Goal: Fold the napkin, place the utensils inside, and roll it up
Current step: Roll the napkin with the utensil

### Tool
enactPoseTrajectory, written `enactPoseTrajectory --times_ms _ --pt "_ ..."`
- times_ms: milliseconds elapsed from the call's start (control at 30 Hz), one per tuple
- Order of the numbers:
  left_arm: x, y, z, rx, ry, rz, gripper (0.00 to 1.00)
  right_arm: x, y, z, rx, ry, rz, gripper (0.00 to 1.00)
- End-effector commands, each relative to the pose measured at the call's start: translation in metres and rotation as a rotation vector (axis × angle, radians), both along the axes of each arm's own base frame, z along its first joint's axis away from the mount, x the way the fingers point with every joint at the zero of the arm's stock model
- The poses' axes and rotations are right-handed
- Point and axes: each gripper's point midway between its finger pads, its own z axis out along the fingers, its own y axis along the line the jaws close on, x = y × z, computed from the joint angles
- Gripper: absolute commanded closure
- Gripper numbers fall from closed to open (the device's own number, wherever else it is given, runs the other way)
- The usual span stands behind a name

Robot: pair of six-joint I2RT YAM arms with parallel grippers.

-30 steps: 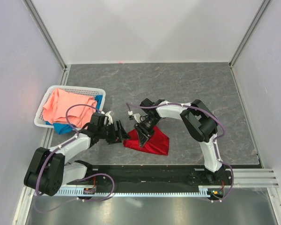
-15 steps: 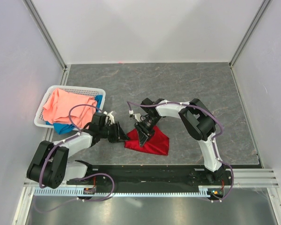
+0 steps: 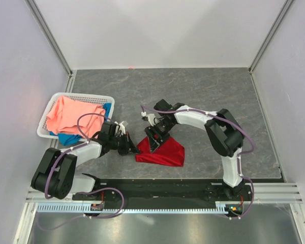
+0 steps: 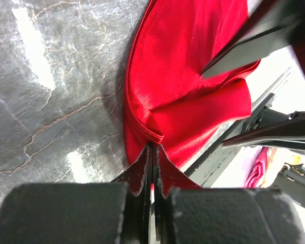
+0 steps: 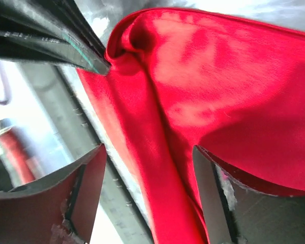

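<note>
Red napkin (image 3: pixel 162 152): one item, lying on the grey surface (image 3: pixel 218 96) near the table edge on your side.
Your left tool (image 3: pixel 132 147) is clamped tight on the napkin's left corner. Your right tool (image 3: pixel 155 140) is spread wide, with its fingers astride a raised fold.

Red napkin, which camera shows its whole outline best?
Top external: almost the whole folded napkin shows, outline included. Left wrist shows its pinched corner and much of the cloth up close; right wrist shows a close fold, the pinched corner and a broad flat part.
</note>
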Motion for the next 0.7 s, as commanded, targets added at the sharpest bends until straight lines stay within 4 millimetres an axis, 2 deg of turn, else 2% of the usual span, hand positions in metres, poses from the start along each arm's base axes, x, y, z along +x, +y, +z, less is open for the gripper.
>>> enactPoseTrajectory --times_ms 0,33,67,100,133,200,233,267,300,333,400,667 --pt "0.008 0.001 0.004 0.045 0.027 -0.002 0.98 0.033 0.005 0.047 0.063 -0.421 -0.03 0.21" --pt "0.01 0.003 0.003 0.06 0.031 0.005 0.98 0.022 -0.004 0.036 0.039 -0.446 -0.023 0.21" --pt "0.008 0.004 0.001 0.071 0.051 0.004 0.98 0.017 -0.002 0.051 0.044 -0.561 -0.015 0.19" --pt "0.01 0.004 -0.001 0.074 0.06 0.006 0.98 0.018 0.004 0.055 0.066 -0.645 -0.023 0.17" --pt "0.009 0.004 -0.003 0.08 0.07 0.005 0.98 0.005 -0.005 0.041 0.033 -0.673 -0.002 0.16" --pt "0.009 0.004 -0.006 0.079 0.096 0.002 0.98 -0.005 0.001 0.052 0.033 -0.843 0.015 0.15" --pt "0.008 0.003 -0.006 0.074 0.102 -0.003 0.98 -0.014 -0.007 0.04 0.001 -0.87 0.035 0.14" --pt "0.008 0.003 -0.006 0.073 0.106 -0.006 0.98 -0.025 -0.001 0.044 0.014 -0.916 0.054 0.13" --pt "0.009 0.002 -0.006 0.071 0.105 -0.011 0.98 -0.026 0.001 0.043 0.014 -0.955 0.055 0.13" --pt "0.008 0.002 -0.007 0.071 0.111 -0.014 0.98 -0.022 -0.006 0.039 -0.038 -1.008 0.04 0.13" --pt "0.009 0.002 -0.006 0.072 0.108 -0.017 0.98 -0.028 -0.002 0.033 -0.053 -1.048 0.072 0.14" --pt "0.007 0.002 -0.007 0.072 0.116 -0.023 0.98 -0.029 0.002 0.005 -0.106 -1.063 0.18 0.19"
